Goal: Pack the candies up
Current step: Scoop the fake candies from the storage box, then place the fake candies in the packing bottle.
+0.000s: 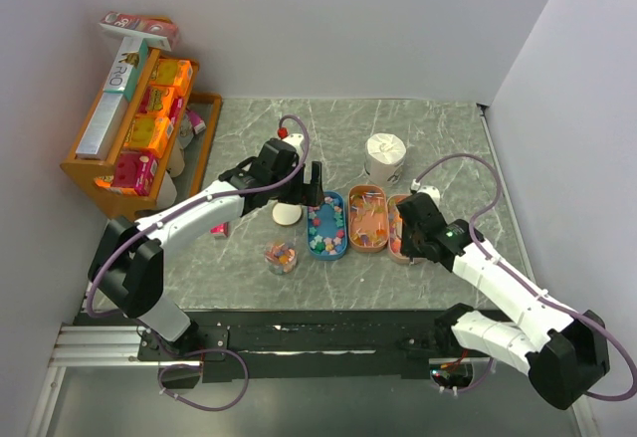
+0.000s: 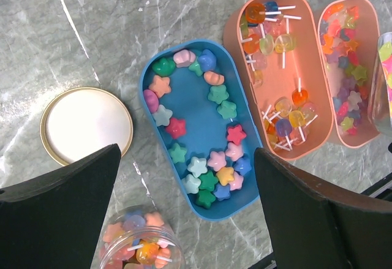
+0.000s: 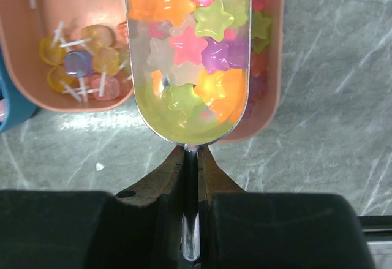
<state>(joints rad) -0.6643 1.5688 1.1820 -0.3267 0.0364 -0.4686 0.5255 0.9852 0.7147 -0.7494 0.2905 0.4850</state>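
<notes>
Candies [image 2: 208, 177] in scoop [image 3: 184, 135] and three adjacent trays [image 2: 196, 106]; jar [image 2: 105, 250] before them

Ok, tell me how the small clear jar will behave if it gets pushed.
The jar looks small and light, so it would probably slide on the smooth tabletop. Its lid lies beside it, so a tip would likely spill its candies. Being round, it might roll.

Bright, even overhead light; soft shadows.
Glare whitens the marble tabletop [image 3: 92, 122] beside the scoop [image 3: 184, 135]; orange boxes [image 1: 151, 130] glow, possibly overexposed.
</notes>
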